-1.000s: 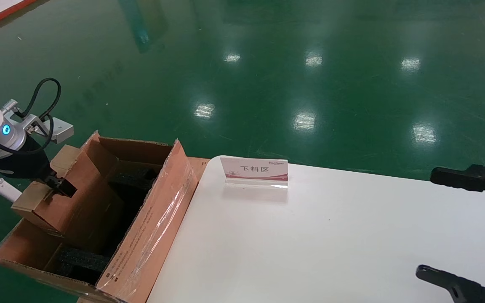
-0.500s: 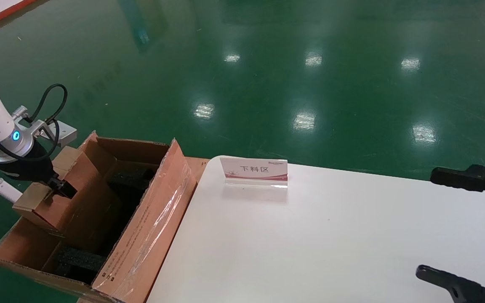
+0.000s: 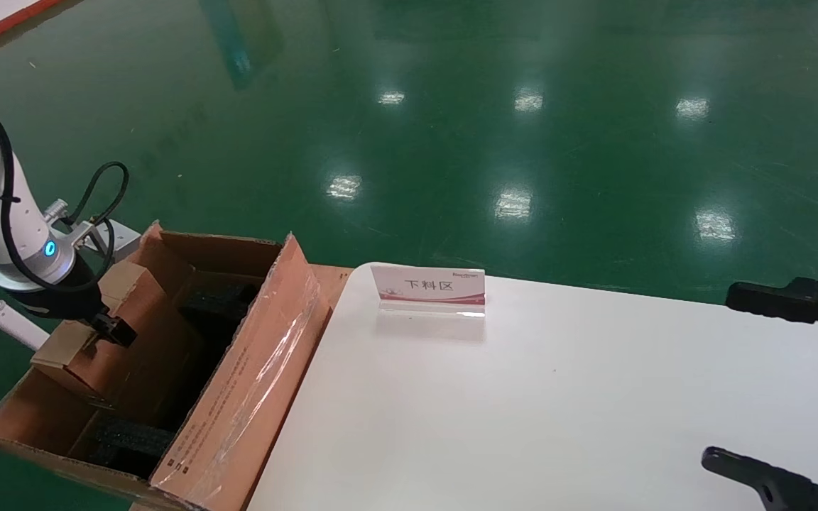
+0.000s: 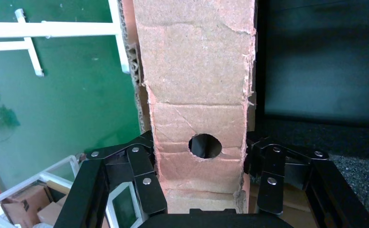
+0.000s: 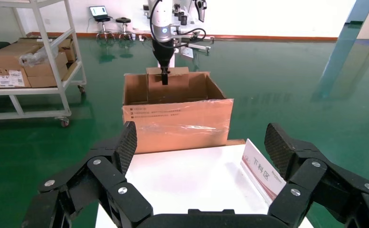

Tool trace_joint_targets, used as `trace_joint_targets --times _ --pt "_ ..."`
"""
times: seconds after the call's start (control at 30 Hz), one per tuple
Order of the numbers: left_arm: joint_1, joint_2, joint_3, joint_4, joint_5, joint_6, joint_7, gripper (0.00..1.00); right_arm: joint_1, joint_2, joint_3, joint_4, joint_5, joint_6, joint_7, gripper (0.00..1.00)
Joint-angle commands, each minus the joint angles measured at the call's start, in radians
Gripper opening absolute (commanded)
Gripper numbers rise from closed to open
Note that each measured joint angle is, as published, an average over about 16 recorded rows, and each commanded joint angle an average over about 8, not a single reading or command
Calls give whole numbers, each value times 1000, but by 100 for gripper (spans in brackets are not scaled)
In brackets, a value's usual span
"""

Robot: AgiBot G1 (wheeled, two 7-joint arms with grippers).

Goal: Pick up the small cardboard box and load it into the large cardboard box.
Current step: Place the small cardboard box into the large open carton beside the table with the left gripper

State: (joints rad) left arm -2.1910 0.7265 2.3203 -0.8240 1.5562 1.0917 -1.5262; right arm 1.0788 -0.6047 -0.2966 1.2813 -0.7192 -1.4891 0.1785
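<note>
Left gripper [image 3: 100, 328], small cardboard box [image 3: 121, 323] farther inward

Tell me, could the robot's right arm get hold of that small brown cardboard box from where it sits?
Probably not. The right gripper hangs open at the white table's far side, and the left gripper already clamps the small brown cardboard box inside the large cardboard carton.

White table [image 3: 558, 411] with rounded corner, set on a glossy green floor [image 3: 451, 128] mirroring ceiling lights. Near the table's far edge, a small upright acrylic sign [image 3: 428, 289], white with a red band and Chinese characters. In the right wrist view, a white metal shelving rack [image 5: 54, 61] on castors, stacked with brown cartons [image 5: 23, 59]; farther off, two stools [image 5: 116, 23] and a laptop [image 5: 97, 10] by the wall.
</note>
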Motion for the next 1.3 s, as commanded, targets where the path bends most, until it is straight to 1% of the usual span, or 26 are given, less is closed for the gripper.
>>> trace_joint_targets --times 0.03,0.23,0.27,0.3,0.33,0.5,0.53,0.57,0.6,1.3 --pt "12 4 2 3 2 -8 -9 0 0 0 0 0 0 0 0 100" --pt "38 20 4 29 -4 -5 -12 1 0 0 0 0 0 0 0 100" --pt "41 23 4 33 -6 -3 -11 5 0 0 0 0 0 0 0 100" --pt "44 25 4 37 -7 -1 -10 13 0 0 -1 0 0 0 0 100" --pt "46 27 4 41 -9 1 -9 24 0 0 -1 0 0 0 0 100" --pt "55 34 3 54 -13 4 -3 86 0 0 -1 0 1 1 0 100" --pt "56 35 3 55 -13 4 -2 93 0 0 -1 0 1 1 0 100" --pt "57 35 3 57 -13 4 -2 98 0 0 -1 0 1 1 0 100" --pt "58 36 3 58 -13 5 -1 100 0 1 -1 0 1 1 0 100" --pt "53 32 4 52 -13 7 -3 100 0 0 -1 0 1 1 0 100"
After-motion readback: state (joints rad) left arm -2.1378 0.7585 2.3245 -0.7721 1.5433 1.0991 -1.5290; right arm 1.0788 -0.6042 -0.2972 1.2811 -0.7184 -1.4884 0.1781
